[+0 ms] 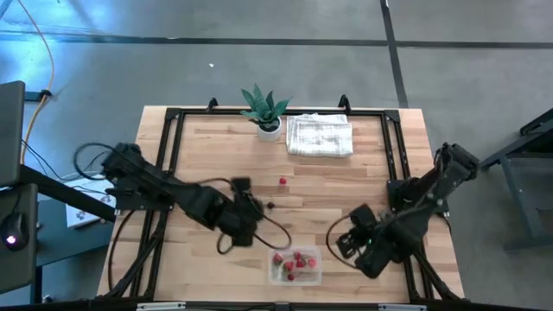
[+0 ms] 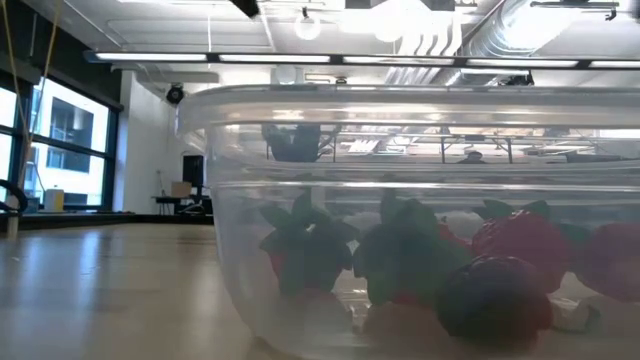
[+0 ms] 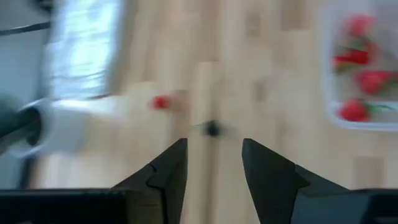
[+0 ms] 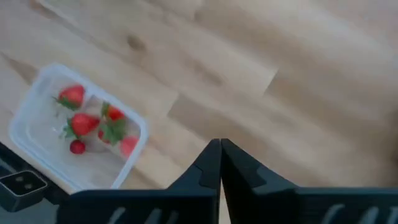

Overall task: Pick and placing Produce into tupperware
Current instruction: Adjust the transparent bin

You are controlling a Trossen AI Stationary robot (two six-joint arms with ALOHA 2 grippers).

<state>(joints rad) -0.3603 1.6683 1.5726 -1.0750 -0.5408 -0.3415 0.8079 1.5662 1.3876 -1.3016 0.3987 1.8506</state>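
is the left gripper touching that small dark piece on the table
Apart. The left wrist view shows the small dark round produce piece on bare wood beyond the left gripper, whose open fingers hold nothing, with a gap between them.

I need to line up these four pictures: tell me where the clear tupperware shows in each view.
High view: tupperware at the near table edge, between the two arms.
Low view: tupperware close up, filling the centre and right.
Left wrist view: upper right corner.
Right wrist view: left side.
Shared landmark: the red produce inside it.
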